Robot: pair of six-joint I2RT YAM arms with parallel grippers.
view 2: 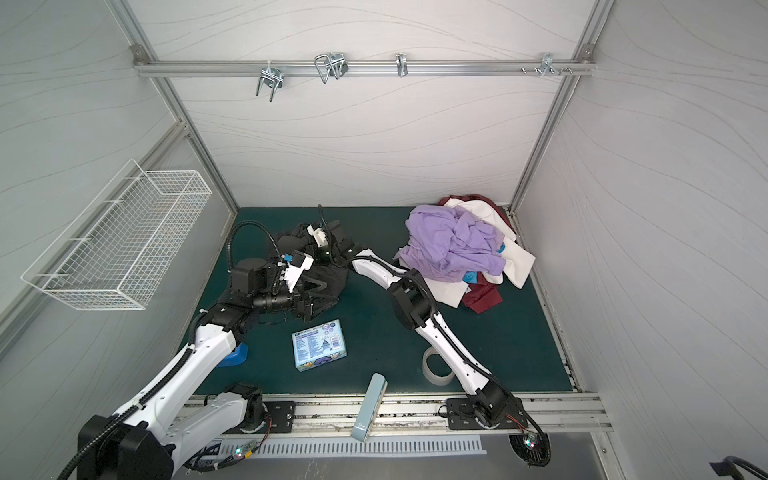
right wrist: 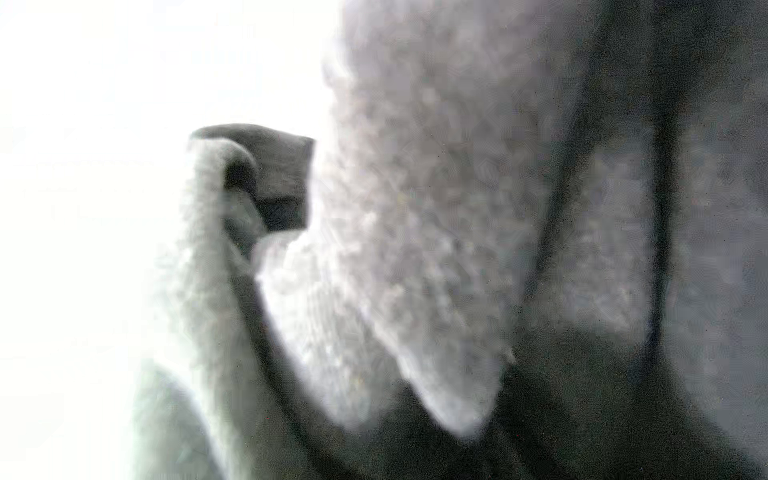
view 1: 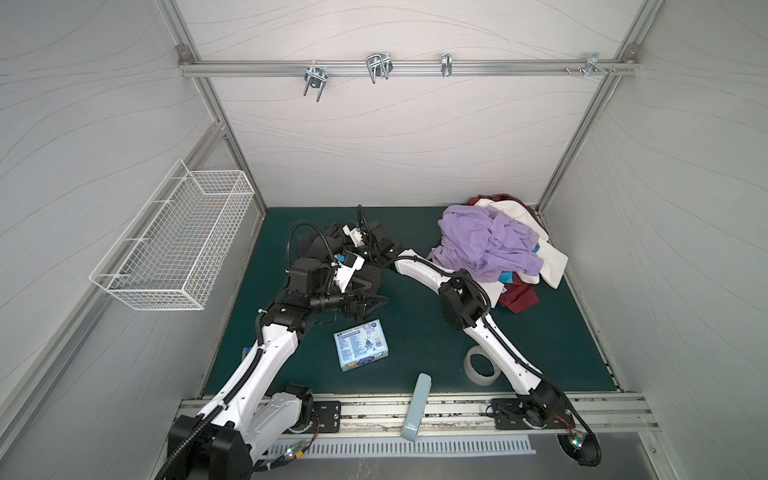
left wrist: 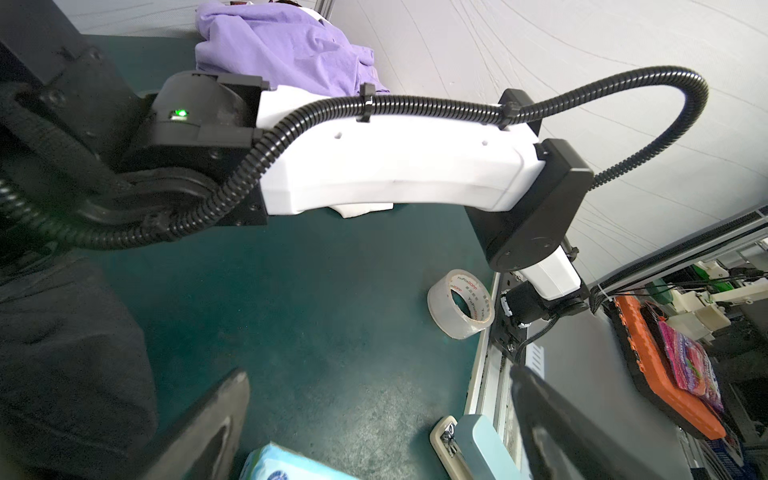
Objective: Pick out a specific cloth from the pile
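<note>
Right gripper (view 1: 349,236) sits buried in the charcoal cloth (view 2: 332,277), jaws hidden, so parted or pinching I cannot tell; left gripper (left wrist: 374,415) gapes empty. Cloth lies at nine o'clock of the pile (view 1: 490,245), well apart. Likely set-down; next, withdraw upward without snagging.

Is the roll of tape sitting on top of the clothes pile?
No, the tape roll lies on the green mat near the front edge, well apart from the pile.

Both top views look down from high on the whole table (view 1: 415,332). Left wrist view faces the right arm (left wrist: 395,166); right wrist view sits against cloth (right wrist: 415,208).
</note>
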